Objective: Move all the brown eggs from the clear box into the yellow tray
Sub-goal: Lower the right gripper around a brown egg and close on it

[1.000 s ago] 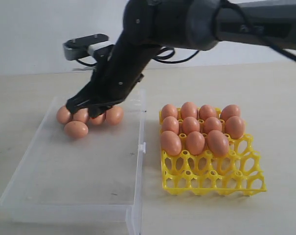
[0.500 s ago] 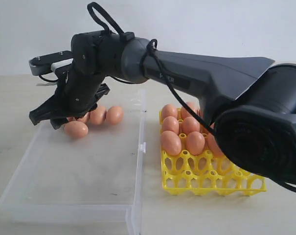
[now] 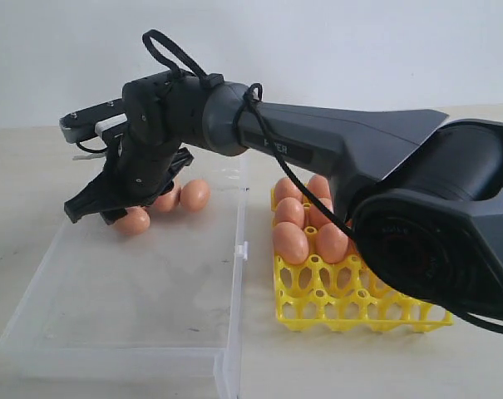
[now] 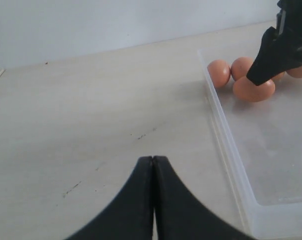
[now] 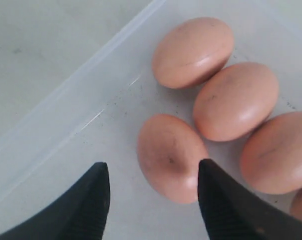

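My right gripper (image 3: 91, 214) reaches across into the clear box (image 3: 234, 249) and hangs open just over the front brown egg (image 3: 133, 221). In the right wrist view that egg (image 5: 170, 157) lies partly between the open gripper (image 5: 152, 165) tips, close to one fingertip (image 5: 205, 172). Four more eggs (image 5: 235, 100) lie packed behind it near the box wall (image 5: 91, 75). The yellow tray (image 3: 359, 303) holds several eggs (image 3: 291, 243) in its rear rows. My left gripper (image 4: 153, 159) is shut and empty over bare table beside the box (image 4: 225, 140).
The right arm's big dark body (image 3: 417, 208) spans the exterior view above the tray and hides part of its eggs. The box's near half (image 3: 135, 291) is bare plastic. The tray's front row of cells (image 3: 351, 316) holds nothing.
The right arm swung left across the egg cluster, then settled slightly right and lower over the front egg. Its jaws opened wider. The eggs have not moved.
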Tool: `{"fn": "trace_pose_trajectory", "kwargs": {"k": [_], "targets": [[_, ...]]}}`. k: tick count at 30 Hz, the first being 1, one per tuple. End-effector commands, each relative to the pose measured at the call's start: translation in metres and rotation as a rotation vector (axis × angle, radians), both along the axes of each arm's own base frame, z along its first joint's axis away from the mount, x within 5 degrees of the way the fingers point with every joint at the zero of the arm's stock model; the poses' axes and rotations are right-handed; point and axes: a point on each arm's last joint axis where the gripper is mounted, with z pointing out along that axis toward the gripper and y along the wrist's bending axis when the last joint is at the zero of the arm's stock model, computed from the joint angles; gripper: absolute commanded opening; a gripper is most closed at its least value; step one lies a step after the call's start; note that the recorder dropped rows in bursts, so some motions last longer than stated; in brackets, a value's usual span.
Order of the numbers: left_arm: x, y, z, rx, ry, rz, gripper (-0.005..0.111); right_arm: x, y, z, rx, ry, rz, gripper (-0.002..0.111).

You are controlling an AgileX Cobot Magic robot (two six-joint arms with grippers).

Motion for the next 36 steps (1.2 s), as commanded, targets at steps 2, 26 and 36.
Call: {"fn": "trace_pose_trajectory", "kwargs": {"k": [2, 26, 36], "targets": [[0.000, 0.000, 0.002, -0.006, -0.016, -0.004, 0.000, 0.005, -0.001, 0.005, -0.029, -0.090, 0.070, 0.056], [0.000, 0.000, 0.002, -0.006, -0.016, -0.004, 0.000, 0.000, 0.023, -0.020, 0.035, -0.181, 0.151, 0.062], [0.000, 0.000, 0.002, -0.006, -0.016, -0.004, 0.000, 0.002, 0.021, -0.038, -0.012, -0.176, 0.137, 0.062]]}}
